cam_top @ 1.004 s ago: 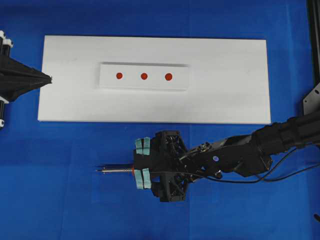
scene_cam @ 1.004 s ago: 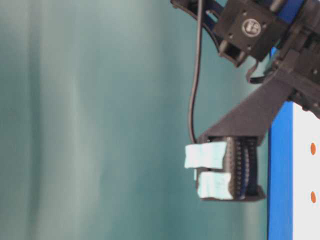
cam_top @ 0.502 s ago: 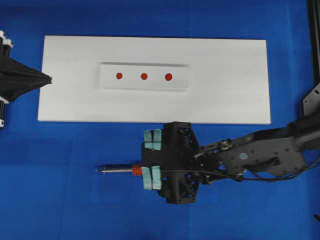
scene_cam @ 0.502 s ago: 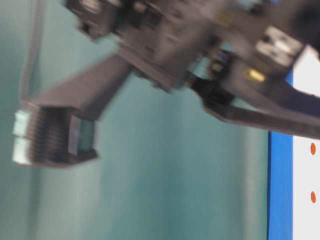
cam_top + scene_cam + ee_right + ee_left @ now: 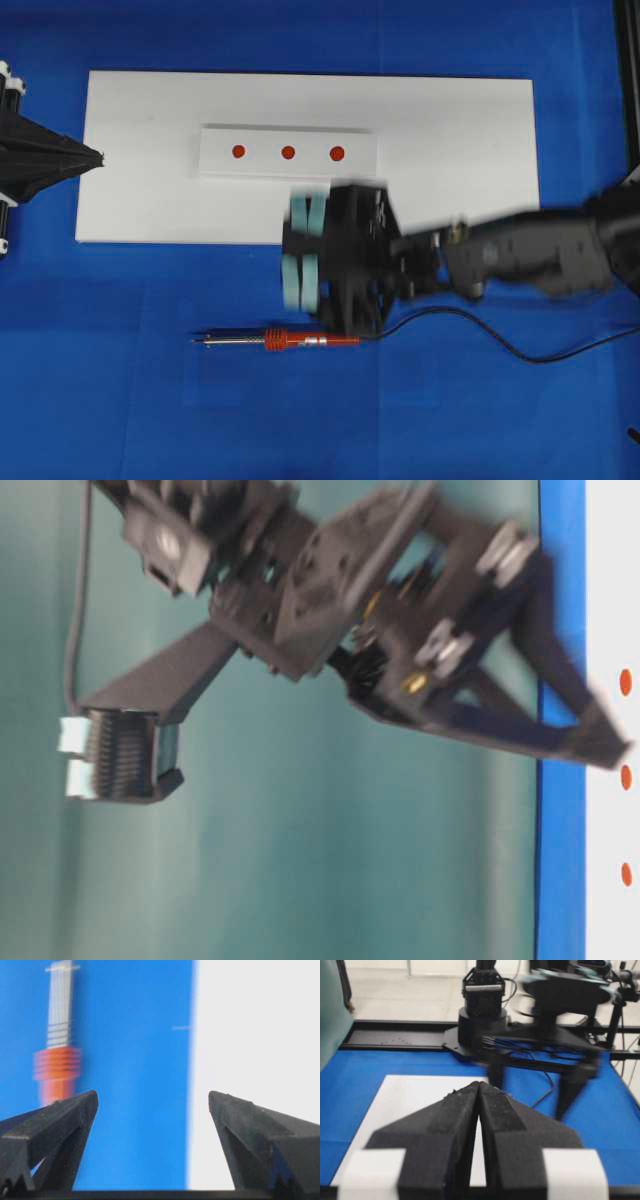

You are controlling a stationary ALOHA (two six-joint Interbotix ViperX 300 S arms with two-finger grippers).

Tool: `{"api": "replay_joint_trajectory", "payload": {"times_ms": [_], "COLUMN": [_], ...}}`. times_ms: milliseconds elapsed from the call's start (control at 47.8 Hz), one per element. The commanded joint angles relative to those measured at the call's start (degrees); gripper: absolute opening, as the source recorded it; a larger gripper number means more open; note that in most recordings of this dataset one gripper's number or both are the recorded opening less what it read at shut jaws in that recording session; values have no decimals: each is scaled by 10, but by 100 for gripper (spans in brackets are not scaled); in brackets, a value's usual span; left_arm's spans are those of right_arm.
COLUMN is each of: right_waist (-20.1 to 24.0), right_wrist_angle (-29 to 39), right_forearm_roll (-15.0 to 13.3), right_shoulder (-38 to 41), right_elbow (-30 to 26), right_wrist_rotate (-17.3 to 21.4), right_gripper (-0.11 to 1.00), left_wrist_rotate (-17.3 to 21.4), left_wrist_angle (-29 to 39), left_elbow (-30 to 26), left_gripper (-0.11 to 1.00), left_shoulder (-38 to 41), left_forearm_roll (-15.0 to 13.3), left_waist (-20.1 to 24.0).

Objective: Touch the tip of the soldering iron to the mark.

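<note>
Though perhaps blurred, white board (image 5: 470,150) beside soldering iron (image 5: 290,341).

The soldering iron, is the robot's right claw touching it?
Apart. In the overhead view the soldering iron lies alone on the blue mat, and the open right gripper sits up by the white board.

Matt blue cloth (image 5: 120,400), smooth white board (image 5: 460,180), soldering iron (image 5: 290,340) ribbed handle, metal shaft

- The soldering iron (image 5: 275,340) lies on the surface (image 5: 120,400), in front of the board (image 5: 460,170).
- The mark (image 5: 238,151) sits leftmost of three dots on the board.
</note>
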Motion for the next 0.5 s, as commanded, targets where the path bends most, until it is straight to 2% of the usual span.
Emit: {"api": "replay_joint_trajectory", "payload": {"times_ms": [0, 84, 230, 376, 481], "right_waist": [-40, -77, -113, -119, -118], "right_wrist_angle": [-4, -11, -32, -40, -40], "right_forearm_roll": [-4, -2, 4, 4, 4], "right_shoulder": [-30, -39, -47, -66, -107], "right_elbow": [2, 9, 20, 35, 58], "right_wrist_rotate": [-21, -50, -70, -71, -72], "right_gripper": [89, 89, 89, 89, 89], "left_wrist_rotate": [-1, -1, -1, -1, -1], "left_wrist_angle": [-3, -3, -2, -2, -2], "left_elbow": [-6, -6, -6, -6, -6], "left_gripper": [0, 0, 0, 0, 0], "left_shoulder": [2, 3, 3, 3, 3], "left_forearm_roll": [2, 1, 2, 1, 1], "left_waist": [0, 0, 0, 0, 0]}}
